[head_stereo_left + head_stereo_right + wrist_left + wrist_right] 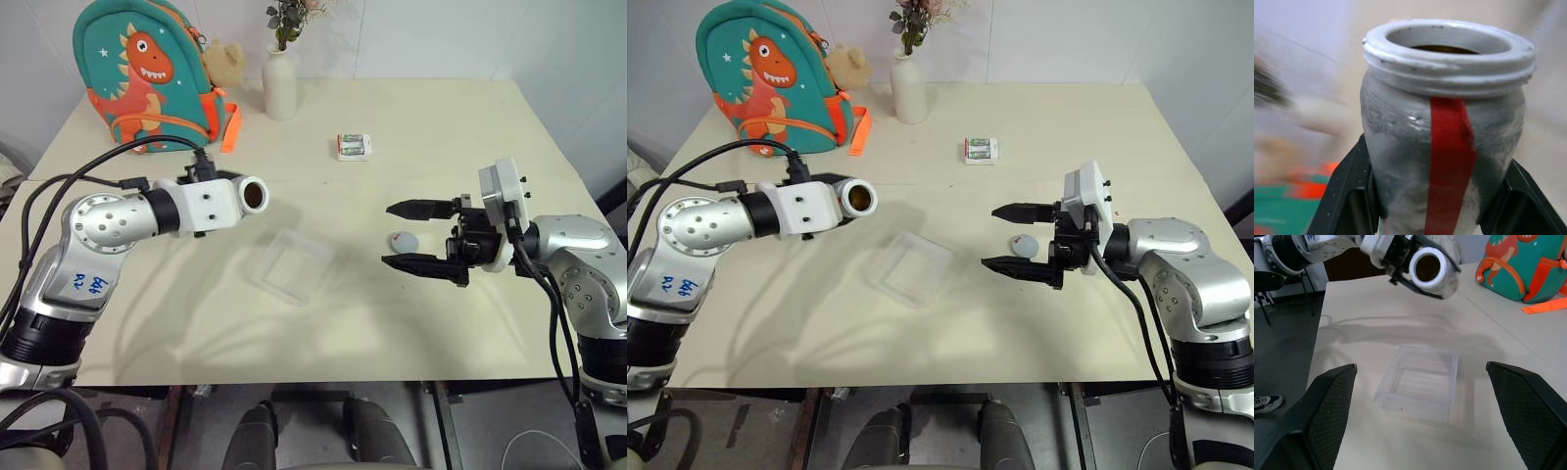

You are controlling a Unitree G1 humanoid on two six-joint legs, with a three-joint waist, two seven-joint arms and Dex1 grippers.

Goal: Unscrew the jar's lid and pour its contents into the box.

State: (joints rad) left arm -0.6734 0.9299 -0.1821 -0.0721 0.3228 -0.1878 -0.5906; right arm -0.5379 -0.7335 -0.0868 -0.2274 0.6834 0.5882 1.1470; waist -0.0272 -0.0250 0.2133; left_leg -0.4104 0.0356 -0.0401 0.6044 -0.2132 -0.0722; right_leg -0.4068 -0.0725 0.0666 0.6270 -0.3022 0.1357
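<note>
Head view, tabletop point(411, 323). Box point(291, 265) sits near centre, clear of every edge, w/ bare surface on all sides; a free strip runs along the near edge at 6 o'clock. Far edge at 12 o'clock is the crowded one: backpack point(145, 73) at 10–11 o'clock of the box, plush toy point(225, 61) beside it, white vase point(279, 86) approx. 12 o'clock. Small packet point(354, 147) lies at 1 o'clock of the box, well apart from it. Lid point(402, 241) lies flat on the surface at 3 o'clock of the box, apart from it, no longer on the jar.

Left gripper point(1425, 215): jaws clamped on the jar point(253, 196), one black finger on either side of the body (wrist view). Jar is held off the surface, tipped roughly level, open mouth toward the right arm; it hangs at approx. 10 o'clock of the box, beside it rather than over it. Jar wall is greyish w/ a red stripe down it; threaded neck bare. Something dark brown shows inside the mouth; the contents cannot be made out further.

Right gripper point(416, 235): jaws wide apart, holding nothing, pointing toward the box. It hovers at 3 o'clock of the box; lid shows between the two fingers in the head view, below them on the surface. No contact seen.
</note>
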